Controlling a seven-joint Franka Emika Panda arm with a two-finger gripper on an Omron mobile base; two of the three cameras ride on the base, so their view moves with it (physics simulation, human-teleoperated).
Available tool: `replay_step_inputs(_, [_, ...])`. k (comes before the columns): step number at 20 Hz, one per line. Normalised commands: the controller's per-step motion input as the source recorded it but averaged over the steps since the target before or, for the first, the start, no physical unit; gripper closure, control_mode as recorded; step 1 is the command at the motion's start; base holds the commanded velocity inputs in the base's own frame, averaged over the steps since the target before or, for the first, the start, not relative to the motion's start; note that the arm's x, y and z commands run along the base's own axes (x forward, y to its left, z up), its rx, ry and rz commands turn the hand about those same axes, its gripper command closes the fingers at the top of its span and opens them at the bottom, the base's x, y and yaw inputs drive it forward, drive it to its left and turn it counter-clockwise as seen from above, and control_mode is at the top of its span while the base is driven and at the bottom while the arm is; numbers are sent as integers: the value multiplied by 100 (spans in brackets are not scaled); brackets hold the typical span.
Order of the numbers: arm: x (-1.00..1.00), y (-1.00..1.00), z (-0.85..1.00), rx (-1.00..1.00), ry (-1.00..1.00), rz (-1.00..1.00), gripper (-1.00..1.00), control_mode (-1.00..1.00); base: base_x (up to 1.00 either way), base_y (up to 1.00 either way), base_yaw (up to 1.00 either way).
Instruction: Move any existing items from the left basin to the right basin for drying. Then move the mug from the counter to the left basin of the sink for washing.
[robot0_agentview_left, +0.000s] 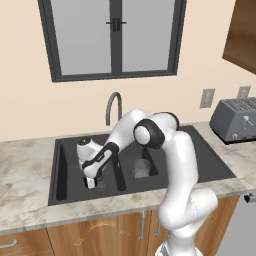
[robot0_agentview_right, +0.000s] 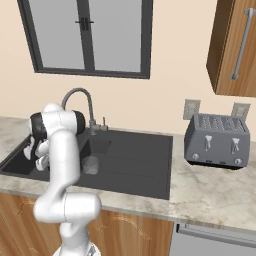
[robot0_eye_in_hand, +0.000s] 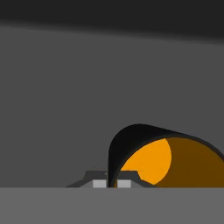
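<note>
My gripper (robot0_agentview_left: 91, 183) reaches down into the left basin (robot0_agentview_left: 67, 170), low near its floor and beside the round drain (robot0_agentview_left: 102, 186). In the hand view the gripper (robot0_eye_in_hand: 112, 184) is shut on the rim wall of the black mug (robot0_eye_in_hand: 153, 159), whose orange inside faces the camera. The mug is hard to make out against the black bowl in the left base view. The clear glass (robot0_agentview_left: 141, 168) stands upright in the narrow right basin (robot0_agentview_left: 156, 159). The right base view also has the glass (robot0_agentview_right: 90, 165) beside my arm.
The grey gooseneck tap (robot0_agentview_left: 114, 105) curves over the divider behind my arm. A ribbed drainboard (robot0_agentview_left: 202, 155) lies right of the bowls. A grey toaster (robot0_agentview_right: 216, 140) stands on the marbled counter (robot0_agentview_left: 25, 165) at the far right, below a wooden wall cabinet (robot0_agentview_right: 235, 45).
</note>
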Motion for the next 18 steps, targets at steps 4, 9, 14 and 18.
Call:
replay_step_inputs(4, [32,17,-20,0,0,0,100,-100,0,0,0])
replay_step_inputs(9, [29,13,-16,0,0,0,100,-100,0,0,0])
replay_step_inputs(14, [9,10,-10,0,0,0,-100,-100,0,0,0])
replay_step_inputs(18, [0,1,0,0,0,0,-100,-100,0,0,0])
